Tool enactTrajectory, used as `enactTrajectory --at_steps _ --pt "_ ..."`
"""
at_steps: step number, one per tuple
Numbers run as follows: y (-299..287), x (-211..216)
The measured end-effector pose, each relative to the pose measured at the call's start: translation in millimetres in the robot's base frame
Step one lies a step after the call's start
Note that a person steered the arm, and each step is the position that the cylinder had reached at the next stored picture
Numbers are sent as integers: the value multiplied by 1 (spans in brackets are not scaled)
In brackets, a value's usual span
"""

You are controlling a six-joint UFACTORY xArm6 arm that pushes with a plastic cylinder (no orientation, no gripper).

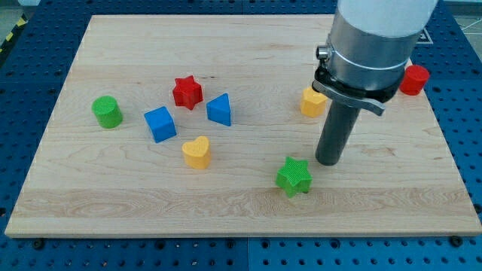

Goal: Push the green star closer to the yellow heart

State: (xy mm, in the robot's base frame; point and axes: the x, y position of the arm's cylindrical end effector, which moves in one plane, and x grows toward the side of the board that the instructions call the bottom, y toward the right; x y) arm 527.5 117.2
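The green star [294, 176] lies on the wooden board [233, 211], right of centre toward the view's bottom. The yellow heart [196, 151] lies to its left, a good gap away, near the board's middle. My tip [329, 160] rests on the board just right of and slightly above the green star, close to its upper right point. It does not touch the star.
A blue cube [160, 123], a red star [187, 92] and a blue triangular block [220, 110] cluster above the yellow heart. A green cylinder [107, 111] stands at the left. A yellow block [312, 101] sits behind the rod. A red cylinder [413, 79] stands at the right edge.
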Motion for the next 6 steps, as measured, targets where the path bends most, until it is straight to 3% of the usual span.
enactTrajectory --at_steps 2,6 --pt "-27 43" --pt "-147 46"
